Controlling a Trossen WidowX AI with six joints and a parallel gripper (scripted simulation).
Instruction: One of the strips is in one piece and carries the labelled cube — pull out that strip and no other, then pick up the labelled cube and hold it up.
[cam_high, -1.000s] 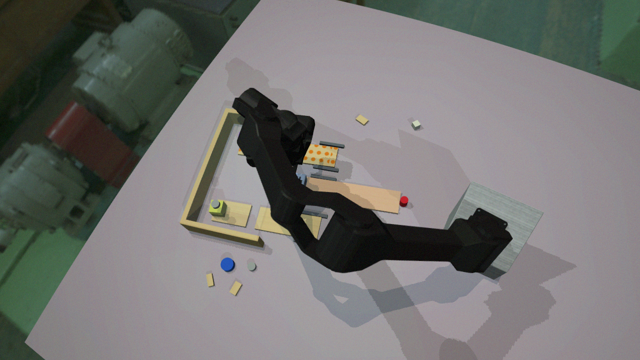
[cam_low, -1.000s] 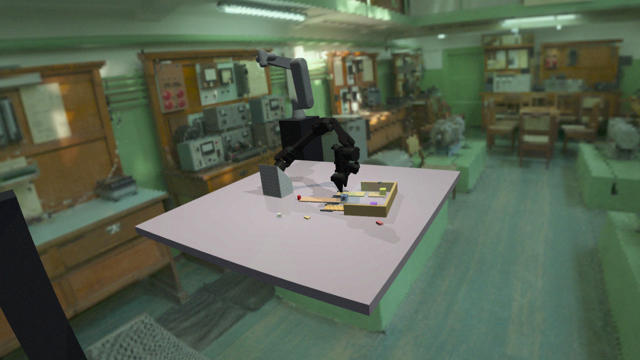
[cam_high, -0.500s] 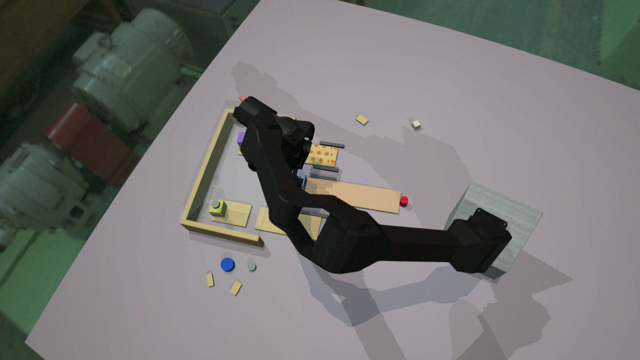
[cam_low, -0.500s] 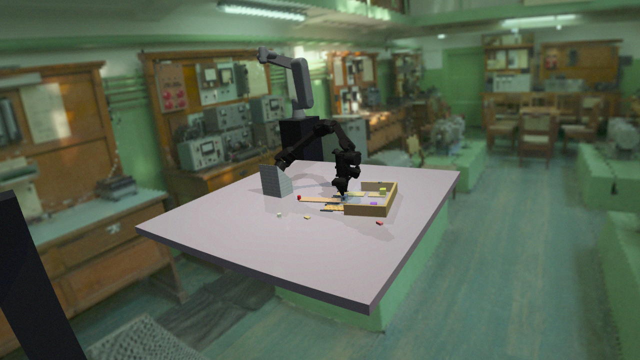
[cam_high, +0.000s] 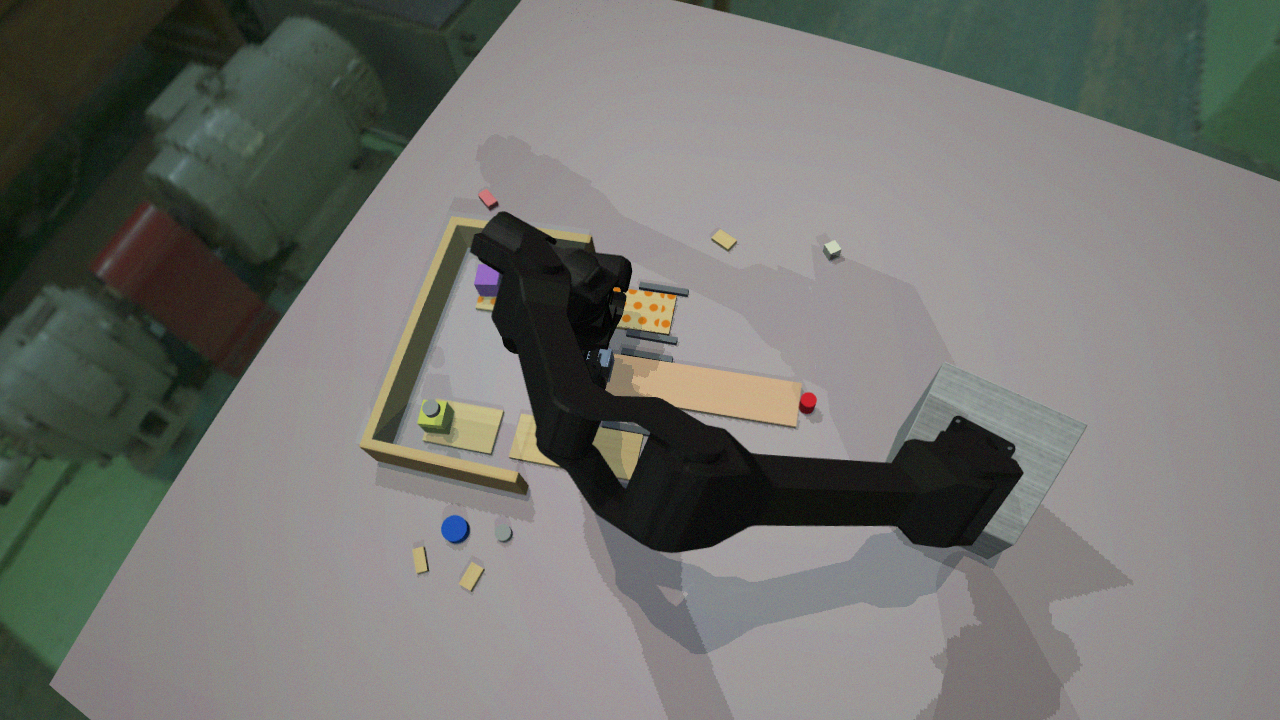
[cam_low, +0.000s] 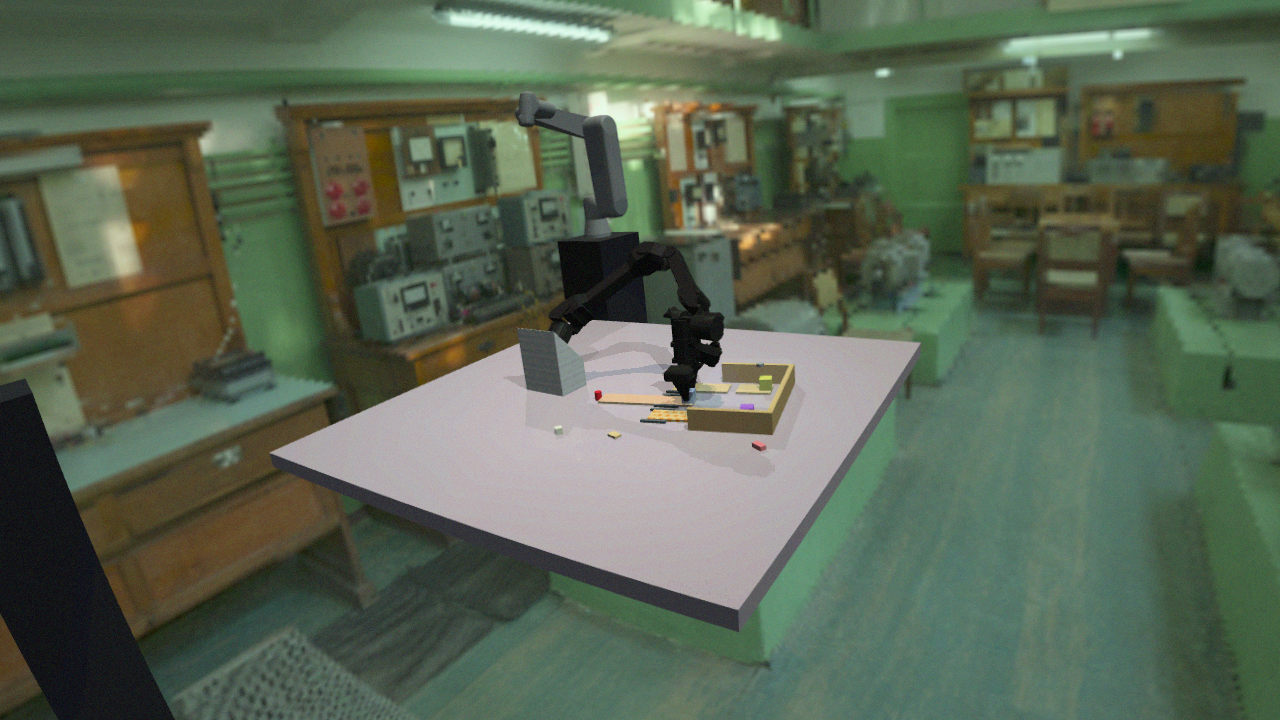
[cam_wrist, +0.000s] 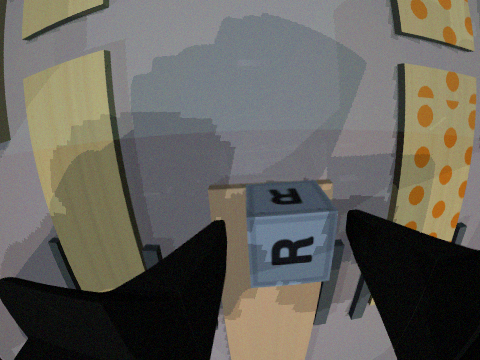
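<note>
The light-blue cube marked R (cam_wrist: 290, 240) (cam_high: 606, 360) sits on the far end of the plain orange strip (cam_wrist: 267, 340) (cam_high: 716, 394), which is in one piece and lies pulled out of the wooden frame (cam_high: 411, 340) (cam_low: 733, 419). A red knob (cam_high: 807, 402) is at the strip's near end. My gripper (cam_wrist: 288, 226) (cam_high: 610, 351) (cam_low: 684, 391) is low over the cube, one finger on each side. It is partly open, and a small gap shows between each finger and the cube.
An orange-dotted strip (cam_high: 651, 310) (cam_wrist: 430, 154) is broken in two; a purple cube (cam_high: 486, 279) sits on its far piece. A yellow strip (cam_wrist: 80, 167) (cam_high: 465, 427) is also split and carries a yellow-green cube (cam_high: 435, 415). Grey rails (cam_high: 664, 288) flank the strips. Small discs and blocks (cam_high: 454, 528) lie scattered.
</note>
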